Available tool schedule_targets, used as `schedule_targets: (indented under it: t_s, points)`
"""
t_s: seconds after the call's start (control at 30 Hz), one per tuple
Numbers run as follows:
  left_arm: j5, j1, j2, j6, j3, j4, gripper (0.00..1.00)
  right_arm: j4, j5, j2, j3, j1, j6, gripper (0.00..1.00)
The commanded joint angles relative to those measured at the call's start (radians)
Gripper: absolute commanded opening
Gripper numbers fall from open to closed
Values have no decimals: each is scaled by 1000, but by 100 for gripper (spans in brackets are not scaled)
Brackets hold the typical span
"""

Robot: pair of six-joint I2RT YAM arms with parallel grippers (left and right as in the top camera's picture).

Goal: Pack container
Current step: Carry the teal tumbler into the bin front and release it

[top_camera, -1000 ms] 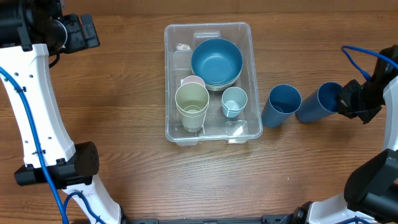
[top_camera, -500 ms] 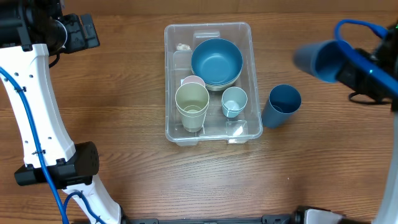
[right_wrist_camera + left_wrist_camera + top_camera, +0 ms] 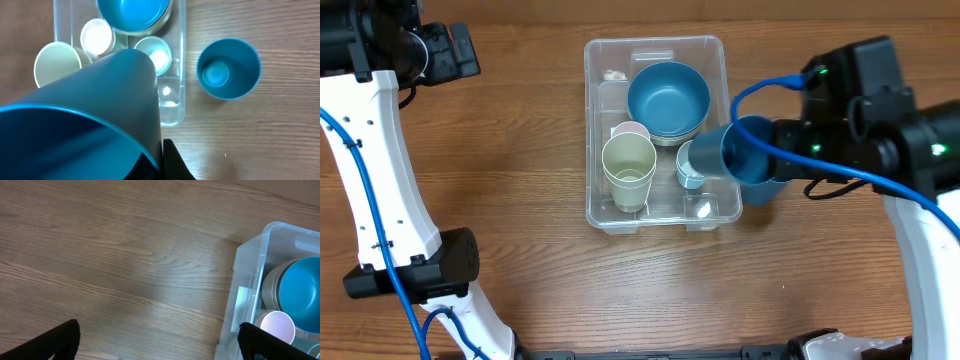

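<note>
The clear container (image 3: 604, 100) stands mid-table and holds a blue bowl (image 3: 668, 97), a cream cup (image 3: 629, 165), a pink cup (image 3: 631, 130) and a small light-blue cup (image 3: 690, 172). My right gripper (image 3: 772, 152) is shut on the rim of a dark blue cup (image 3: 732, 150), held tilted on its side above the container's right edge. In the right wrist view this cup (image 3: 100, 105) fills the lower left, over the container (image 3: 179, 60). A second dark blue cup (image 3: 228, 68) stands upright on the table right of the container. My left gripper (image 3: 160, 342) is open and empty, left of the container (image 3: 250, 280).
The left arm (image 3: 380, 150) runs down the table's left side. The right arm (image 3: 910, 150) and its blue cable reach in from the right. Bare wood lies in front of the container and to its left.
My right gripper lifted the dark blue cup that stood on the table just right of the other one and carried it left, up to the container's right edge. The left arm has not moved.
</note>
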Motion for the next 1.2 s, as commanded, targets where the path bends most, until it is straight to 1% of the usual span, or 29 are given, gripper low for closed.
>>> schedule_targets:
  t_s: [0.0,0.13,0.37,0.97,1.17]
  points:
    - [-6,2,-31,5,-5,-2,100,2,13,-10,-3,48,-5,4]
    - [-6,2,-31,5,-5,-2,100,2,15,2,-8,63,-5,4]
    - [-6,2,-31,5,-5,-2,100,6,15,5,-79,63,-5,4]
    - [-6,2,-31,5,-5,-2,100,101,-51,6,-277,63,-9,4]
    - [-6,2,-31,5,-5,-2,100,125,-51,14,-297,63,-9,4]
